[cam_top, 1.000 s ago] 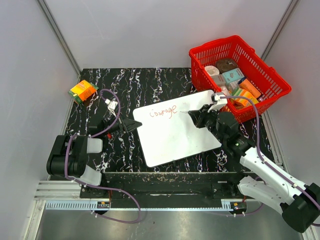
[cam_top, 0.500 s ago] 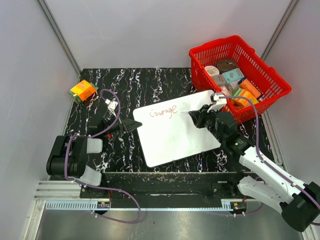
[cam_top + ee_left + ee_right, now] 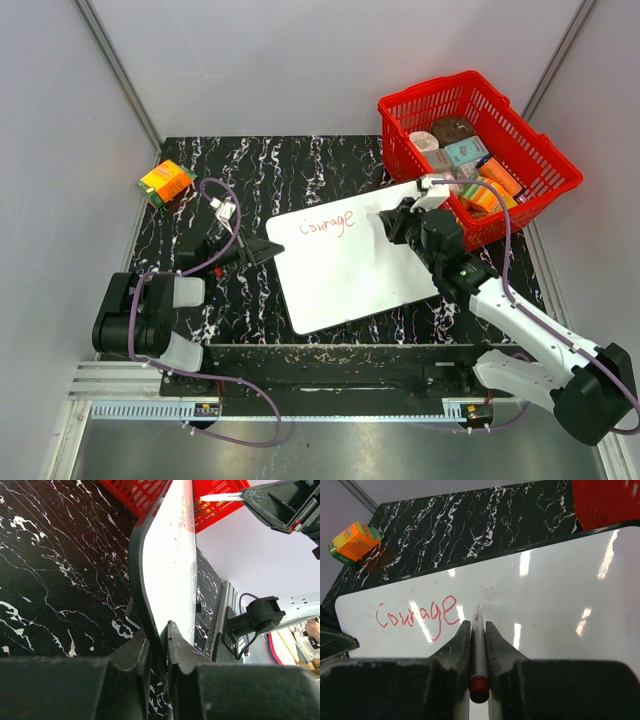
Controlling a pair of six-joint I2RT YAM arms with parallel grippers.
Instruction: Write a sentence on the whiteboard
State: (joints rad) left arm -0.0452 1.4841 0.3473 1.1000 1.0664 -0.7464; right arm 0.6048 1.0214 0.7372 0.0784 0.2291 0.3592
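— What's over on the left?
— One orange carton (image 3: 165, 182), lying at the far left corner of the black marbled table (image 3: 300, 165), well apart from everything else. Next, the left gripper (image 3: 268, 250): its arm is low and stretched towards the right, and its jaws are pinched narrow on the left edge of the whiteboard (image 3: 350, 275).
— And the board itself?
— It's in the middle of the table, skewed, with its far right corner just beside the basket. Of the sentence (image 3: 327, 224) there is one red word, "courage", near the board's far left corner.
— The right side?
— The right gripper (image 3: 387, 221): its arm reaches in from the near right, with the forearm over the board's right edge. It's closed on a marker (image 3: 478, 650), tip aimed just right of the word; I can't tell if it touches. Behind it is a red basket (image 3: 545, 160), filled with boxes (image 3: 465, 152).
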